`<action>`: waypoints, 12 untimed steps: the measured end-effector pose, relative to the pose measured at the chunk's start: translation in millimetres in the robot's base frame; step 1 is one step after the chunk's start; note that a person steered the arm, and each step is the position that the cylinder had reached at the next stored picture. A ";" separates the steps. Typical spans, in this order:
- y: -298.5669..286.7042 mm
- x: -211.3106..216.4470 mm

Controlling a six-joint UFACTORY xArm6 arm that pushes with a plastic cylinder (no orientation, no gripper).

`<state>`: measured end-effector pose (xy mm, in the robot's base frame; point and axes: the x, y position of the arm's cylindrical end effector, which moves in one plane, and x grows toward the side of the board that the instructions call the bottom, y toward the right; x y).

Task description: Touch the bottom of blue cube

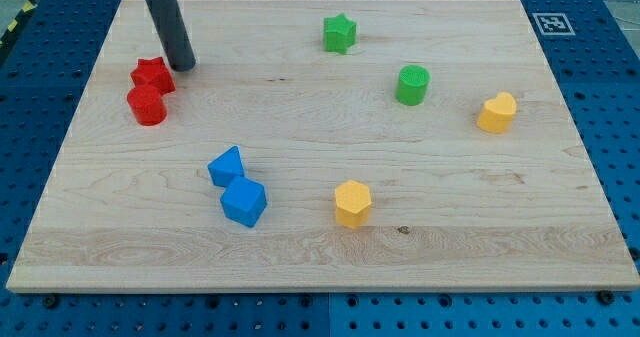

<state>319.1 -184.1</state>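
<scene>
The blue cube [244, 201] sits on the wooden board [320, 267], left of centre and towards the view's bottom. A second blue block [226, 165], wedge-like in shape, touches it at its upper left. My tip [183, 66] is the lower end of a dark rod that comes down from the view's top left. It rests on the board far above and to the left of the blue cube, just right of the red star-shaped block [153, 74].
A red cylinder [147, 105] sits just below the red star. A green star [339, 33] and a green cylinder [412, 84] lie at the upper right. A yellow hexagonal block [352, 202] lies right of the blue cube, and another yellow block [497, 112] is at the far right.
</scene>
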 end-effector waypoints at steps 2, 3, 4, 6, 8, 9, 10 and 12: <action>-18.2 -1.2; -18.2 3.3; -17.8 16.8; 43.0 17.4; 75.0 48.3; 75.0 75.0; 74.9 99.9; 97.8 146.0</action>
<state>465.2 -86.2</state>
